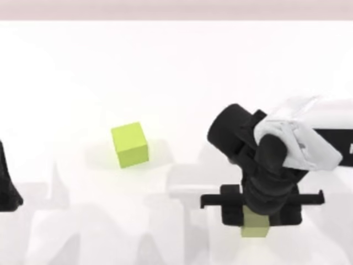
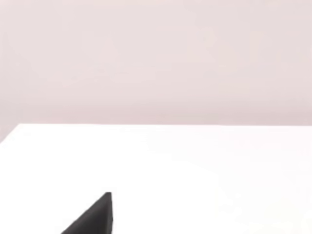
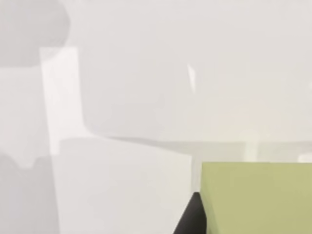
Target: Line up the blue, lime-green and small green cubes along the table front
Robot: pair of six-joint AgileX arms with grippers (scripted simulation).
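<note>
Right pincer (image 1: 255, 216) lowered over small green cube (image 1: 255, 225), near table (image 1: 165, 66) front, right of lime-green cube (image 1: 130, 144); one finger beside cube face, grip state: cannot tell. Likely rigid, light, smooth-faced; take across two opposite flat sides, mid-height. Blue cube not in view. Left arm parked at table's left edge. No labels or writing legible.

Black arms, white shell, black claw (image 1: 255, 212)
</note>
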